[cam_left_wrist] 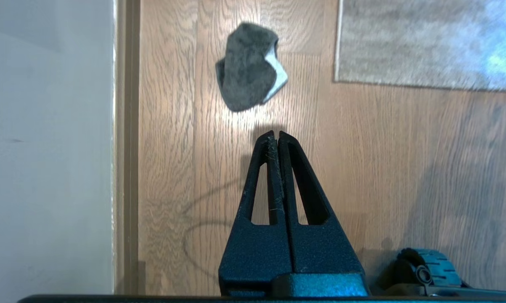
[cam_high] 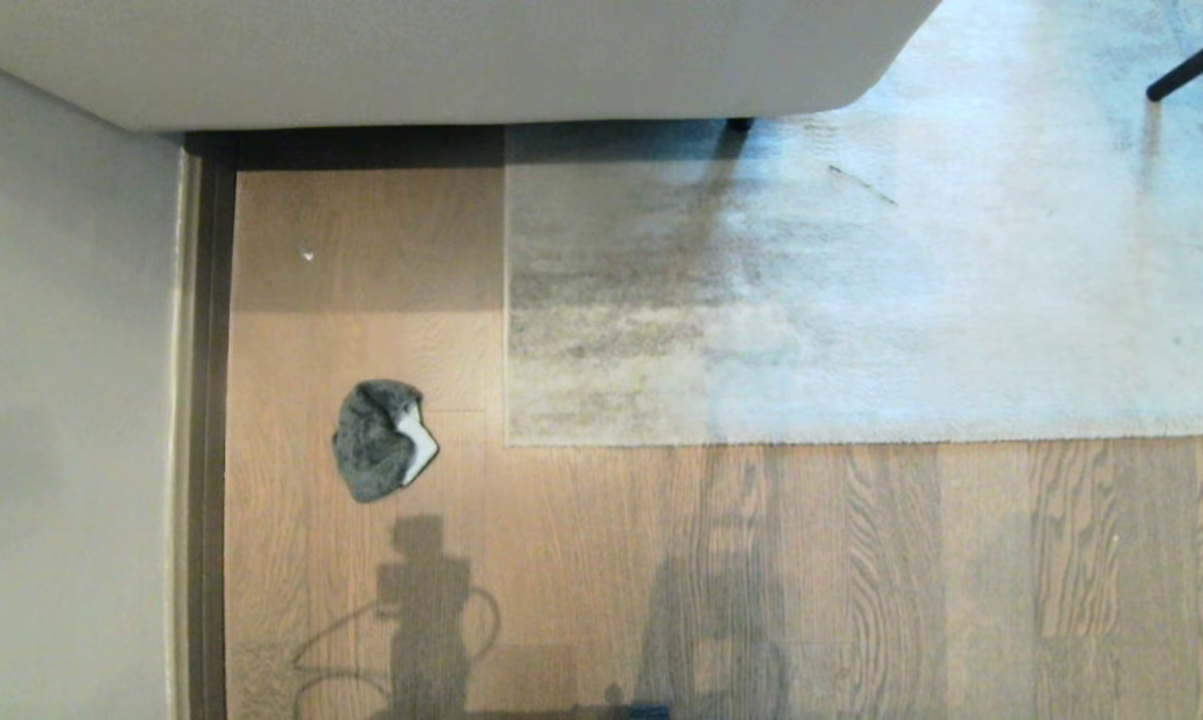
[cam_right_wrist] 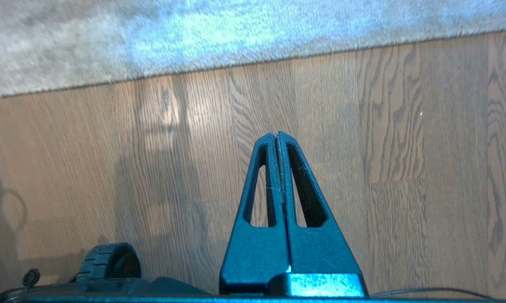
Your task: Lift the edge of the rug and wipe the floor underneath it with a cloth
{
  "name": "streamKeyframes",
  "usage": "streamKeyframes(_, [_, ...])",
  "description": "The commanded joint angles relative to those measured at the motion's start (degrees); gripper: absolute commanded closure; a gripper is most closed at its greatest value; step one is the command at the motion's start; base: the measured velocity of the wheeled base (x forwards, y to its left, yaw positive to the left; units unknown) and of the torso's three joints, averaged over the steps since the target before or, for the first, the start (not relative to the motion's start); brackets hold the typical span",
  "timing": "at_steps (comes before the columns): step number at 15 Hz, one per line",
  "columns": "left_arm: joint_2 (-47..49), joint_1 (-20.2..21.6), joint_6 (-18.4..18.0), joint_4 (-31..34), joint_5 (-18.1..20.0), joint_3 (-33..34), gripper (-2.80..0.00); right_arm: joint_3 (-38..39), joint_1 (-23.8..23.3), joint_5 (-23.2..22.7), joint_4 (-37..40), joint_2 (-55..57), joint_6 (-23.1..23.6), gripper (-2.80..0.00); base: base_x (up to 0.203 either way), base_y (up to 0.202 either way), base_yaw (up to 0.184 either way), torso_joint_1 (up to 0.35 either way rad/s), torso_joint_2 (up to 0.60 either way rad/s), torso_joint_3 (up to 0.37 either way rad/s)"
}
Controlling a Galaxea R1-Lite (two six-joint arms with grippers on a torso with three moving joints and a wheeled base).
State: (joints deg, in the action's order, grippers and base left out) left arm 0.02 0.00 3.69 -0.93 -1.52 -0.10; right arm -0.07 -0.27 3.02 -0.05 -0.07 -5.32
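A dark grey fuzzy cloth [cam_high: 379, 440] with a pale corner lies crumpled on the brown wood floor [cam_high: 761, 560], left of the rug's near corner. The rug edge [cam_high: 861, 438] runs straight across the head view, lying flat. In the left wrist view the cloth [cam_left_wrist: 248, 79] sits just beyond my left gripper [cam_left_wrist: 275, 134], which is shut and empty, apart from the cloth. My right gripper [cam_right_wrist: 276, 134] is shut on nothing above bare floor [cam_right_wrist: 404, 126], with the rug edge [cam_right_wrist: 253, 61] some way ahead of it. Neither arm shows in the head view.
A pale sofa [cam_high: 411, 60] overhangs the rug's far side. A grey wall [cam_high: 61, 400] with a dark skirting strip [cam_high: 206, 450] bounds the floor on the left. A black furniture leg [cam_high: 1191, 65] stands on the rug far right. A base wheel [cam_right_wrist: 107, 261] shows near the right gripper.
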Motion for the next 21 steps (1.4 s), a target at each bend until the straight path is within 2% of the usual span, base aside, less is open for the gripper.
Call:
streamKeyframes(1, [-0.02, 0.00, 0.00, -0.04, -0.06, 0.01, 0.00, -0.01, 0.00, -0.03, -0.04, 0.07, -0.05, 0.00, 0.000, 0.000, 0.000, 0.002, 0.01, 0.203])
streamKeyframes(21, [-0.02, 0.00, 0.09, -0.04, -0.15, 0.01, 0.00, -0.01, 0.00, 0.03, -0.04, 0.07, -0.05, 0.00, 0.000, 0.000, 0.000, 0.002, 0.00, 0.204])
